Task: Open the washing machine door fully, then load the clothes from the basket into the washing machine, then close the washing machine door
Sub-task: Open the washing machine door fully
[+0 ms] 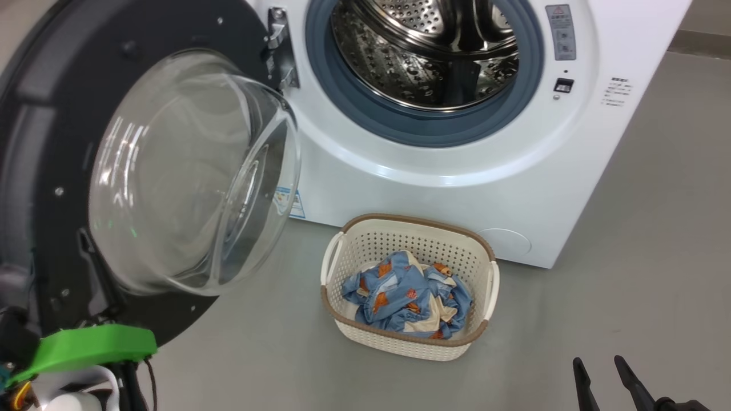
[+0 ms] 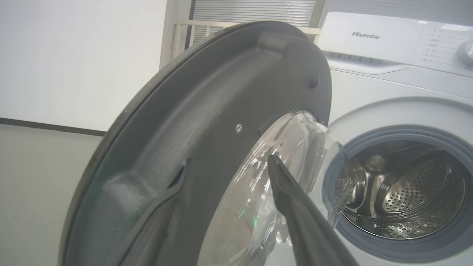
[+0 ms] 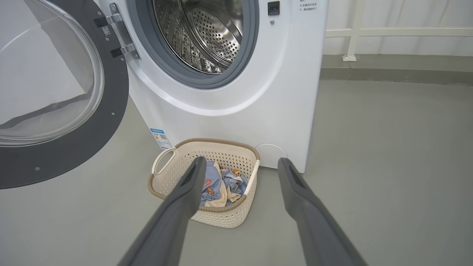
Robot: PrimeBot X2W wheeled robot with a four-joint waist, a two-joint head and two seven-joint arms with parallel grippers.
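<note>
Right pincer point(image 3: 241, 159) spread, one basket point(image 1: 400, 343), one clothes bundle point(image 1: 405, 297) (blue, orange)

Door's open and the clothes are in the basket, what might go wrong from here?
The left hand sits right against the glass of the washing machine door, so pulling away may swing it back toward the opening. The clothes are a loose crumpled bundle in the basket; the open right hand might lift only part, leaving fabric trailing over the rim.

The clothes point(image 1: 406, 297) are printed blue with orange figures and cream patches; the basket point(image 1: 400, 341) is perforated cream and brown-rimmed
</note>
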